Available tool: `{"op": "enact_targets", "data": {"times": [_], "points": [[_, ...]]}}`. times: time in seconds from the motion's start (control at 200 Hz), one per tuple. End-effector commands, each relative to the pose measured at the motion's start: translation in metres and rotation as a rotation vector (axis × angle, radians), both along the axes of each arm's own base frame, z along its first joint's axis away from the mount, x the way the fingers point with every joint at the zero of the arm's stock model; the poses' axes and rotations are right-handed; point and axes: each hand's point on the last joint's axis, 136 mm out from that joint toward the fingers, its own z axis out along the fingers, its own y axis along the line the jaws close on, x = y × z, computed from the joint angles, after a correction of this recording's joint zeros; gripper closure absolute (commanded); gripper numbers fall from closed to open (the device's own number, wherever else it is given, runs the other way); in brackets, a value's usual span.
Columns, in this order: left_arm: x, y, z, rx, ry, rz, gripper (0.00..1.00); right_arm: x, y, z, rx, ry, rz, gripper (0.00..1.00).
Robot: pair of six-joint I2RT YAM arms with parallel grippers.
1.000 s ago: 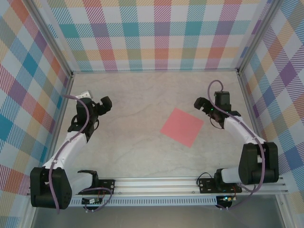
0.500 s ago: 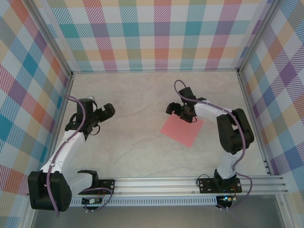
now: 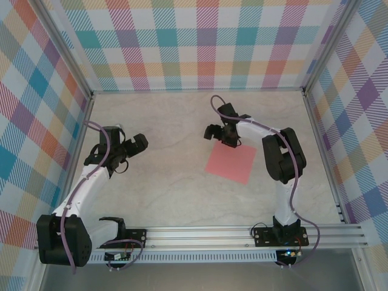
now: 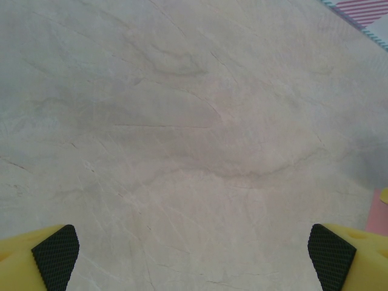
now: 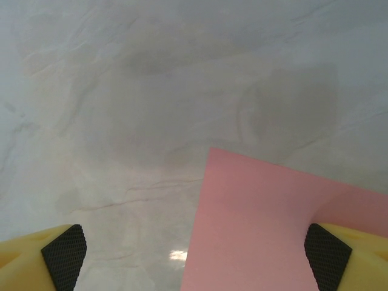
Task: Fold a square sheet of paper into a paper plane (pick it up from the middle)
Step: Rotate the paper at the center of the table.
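Swinging in from the right wall, the right gripper [image 3: 216, 131] now hangs at the far left corner of the square sheet of paper [image 3: 231, 162], which lies flat and unfolded on the table [image 3: 170, 188], right of centre. Its jaws stand wide, with one pad [image 5: 326, 247] above the pink and the other over bare marble. The left gripper [image 3: 139, 143], also spread wide, has barely shifted and waits well off to the left. The approach looks nearly done, but the gripper probably must move toward the sheet's middle before pinching.
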Motion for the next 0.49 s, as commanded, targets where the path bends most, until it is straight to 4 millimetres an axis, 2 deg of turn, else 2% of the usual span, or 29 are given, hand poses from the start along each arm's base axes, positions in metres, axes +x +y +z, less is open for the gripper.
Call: {"op": "enact_targets", "data": {"times": [0.0,0.14,0.23,0.3,0.38,0.44,0.49], "points": [[0.004,-0.003,0.007,-0.007,-0.007,-0.021,0.00,-0.039,0.034,-0.019,0.020,0.103,0.166,0.04],[0.004,-0.003,0.005,-0.008,0.002,-0.021,0.00,-0.079,0.054,-0.023,0.019,0.157,0.280,0.05],[0.004,-0.003,0.005,-0.011,0.005,-0.022,0.00,-0.097,0.063,-0.016,0.005,0.152,0.344,0.05],[0.004,-0.004,0.003,-0.012,0.011,-0.023,0.00,-0.095,0.063,-0.002,-0.019,0.122,0.333,0.05],[0.004,-0.003,0.003,-0.008,0.017,-0.022,0.00,-0.081,0.055,0.025,-0.069,0.037,0.308,0.04],[0.004,-0.002,0.004,-0.006,0.015,-0.020,0.00,-0.075,0.046,0.045,-0.117,-0.022,0.317,0.01],[0.003,-0.003,0.002,-0.006,0.020,-0.021,0.00,-0.075,0.033,0.053,-0.185,-0.056,0.344,0.00]]}}
